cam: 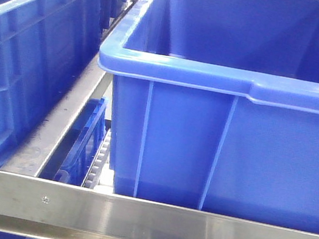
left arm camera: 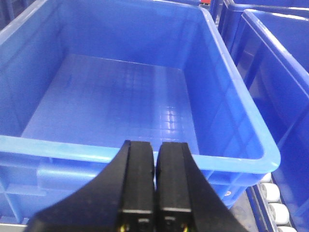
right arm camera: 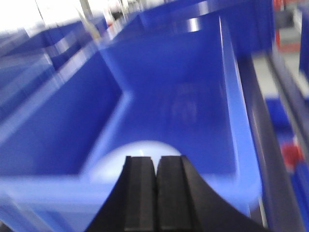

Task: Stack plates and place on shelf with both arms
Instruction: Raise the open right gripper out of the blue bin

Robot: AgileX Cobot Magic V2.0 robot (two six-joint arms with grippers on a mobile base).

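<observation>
1. A large blue plastic crate [cam: 230, 138] fills the front view from 12 to 4 o'clock, its thick rim running across the middle and vertical ribs down its near wall.
2. A second blue crate [cam: 21, 64] stands at 9 o'clock, apart from the first, with a ribbed side wall.
3. A steel shelf rail [cam: 141, 224] runs across at 6 o'clock, with two screws near its left end.
4. Another steel rail [cam: 63, 121] runs between the two crates toward 11 o'clock.
5. White rollers [left arm camera: 277, 205] show at 4 o'clock in the left wrist view, beside a crate corner.
</observation>
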